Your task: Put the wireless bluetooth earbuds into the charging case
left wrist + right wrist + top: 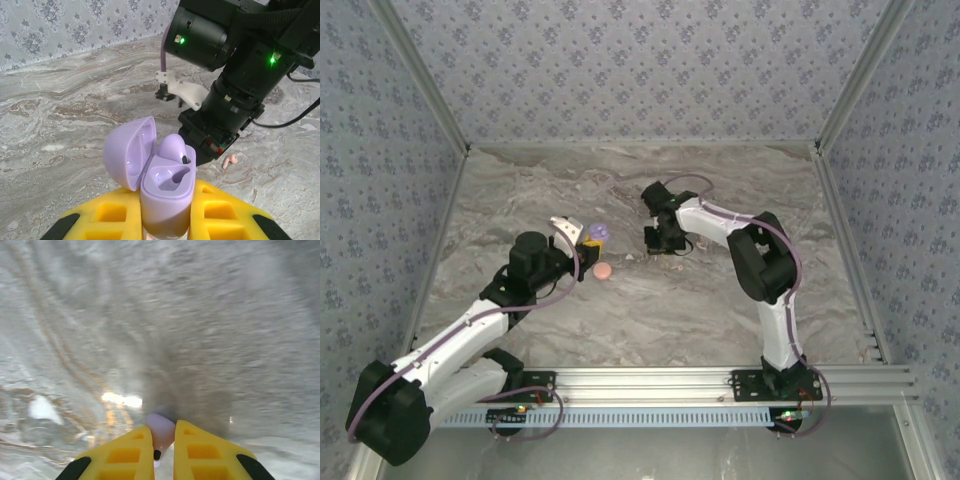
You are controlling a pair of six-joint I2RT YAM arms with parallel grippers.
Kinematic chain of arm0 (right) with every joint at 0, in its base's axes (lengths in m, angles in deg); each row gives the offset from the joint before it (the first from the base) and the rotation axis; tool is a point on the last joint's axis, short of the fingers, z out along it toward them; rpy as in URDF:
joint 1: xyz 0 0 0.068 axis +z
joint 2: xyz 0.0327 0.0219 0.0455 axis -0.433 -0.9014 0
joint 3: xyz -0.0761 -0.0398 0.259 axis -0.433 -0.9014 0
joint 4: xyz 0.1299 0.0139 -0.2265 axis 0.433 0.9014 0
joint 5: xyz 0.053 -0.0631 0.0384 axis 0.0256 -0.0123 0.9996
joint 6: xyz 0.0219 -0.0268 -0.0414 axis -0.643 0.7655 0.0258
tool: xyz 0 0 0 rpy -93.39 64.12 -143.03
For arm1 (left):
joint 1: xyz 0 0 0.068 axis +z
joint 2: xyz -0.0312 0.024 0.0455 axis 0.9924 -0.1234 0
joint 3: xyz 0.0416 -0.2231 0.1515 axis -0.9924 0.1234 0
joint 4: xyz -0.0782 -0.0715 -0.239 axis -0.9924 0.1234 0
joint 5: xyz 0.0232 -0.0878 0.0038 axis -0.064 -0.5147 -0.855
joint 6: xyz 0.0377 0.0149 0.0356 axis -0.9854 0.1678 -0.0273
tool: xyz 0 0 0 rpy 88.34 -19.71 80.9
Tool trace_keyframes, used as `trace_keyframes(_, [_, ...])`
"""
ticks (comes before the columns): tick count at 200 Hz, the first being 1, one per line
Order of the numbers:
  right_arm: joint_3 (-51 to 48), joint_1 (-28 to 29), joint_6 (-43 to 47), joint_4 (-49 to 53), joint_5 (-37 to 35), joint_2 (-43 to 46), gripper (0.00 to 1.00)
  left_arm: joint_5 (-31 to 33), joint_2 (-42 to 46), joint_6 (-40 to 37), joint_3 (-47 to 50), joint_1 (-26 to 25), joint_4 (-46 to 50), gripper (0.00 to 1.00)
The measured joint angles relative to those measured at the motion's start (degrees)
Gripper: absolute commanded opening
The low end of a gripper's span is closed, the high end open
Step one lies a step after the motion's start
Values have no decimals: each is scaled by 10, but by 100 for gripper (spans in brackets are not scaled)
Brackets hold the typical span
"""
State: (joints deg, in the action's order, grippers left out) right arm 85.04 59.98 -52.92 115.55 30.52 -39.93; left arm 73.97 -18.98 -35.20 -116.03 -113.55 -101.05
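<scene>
While left tool [165, 226] clamps open lilac case [167, 197], right tool [164, 452] pinches probably lilac earbud [161, 427]; pink earbud [230, 161] lies near.

Just ahead of my left gripper [166, 217], the right arm [235, 75] crowds the space and bars the way forward, a pink earbud [229, 160] at its foot; to the gripper's left I see bare worktop [60, 115] open up to the wall [50, 25].
</scene>
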Motion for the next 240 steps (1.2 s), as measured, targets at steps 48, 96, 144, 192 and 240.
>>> trace_keyframes(48, [-5,-41,89,24,3,5,15,-1,-1,0,0,0,-3,15])
trace_keyframes(96, [8,-46,147,51,3,-2,24,-7,-16,1,0,0,-14,15])
trace_keyframes(144, [25,-45,167,71,3,-15,34,-11,-23,2,0,0,-15,15])
trace_keyframes(192, [46,-41,169,91,1,-28,34,-11,-24,2,0,0,-15,14])
trace_keyframes(240, [64,-33,173,104,-4,-39,34,-11,-24,2,0,0,-15,15])
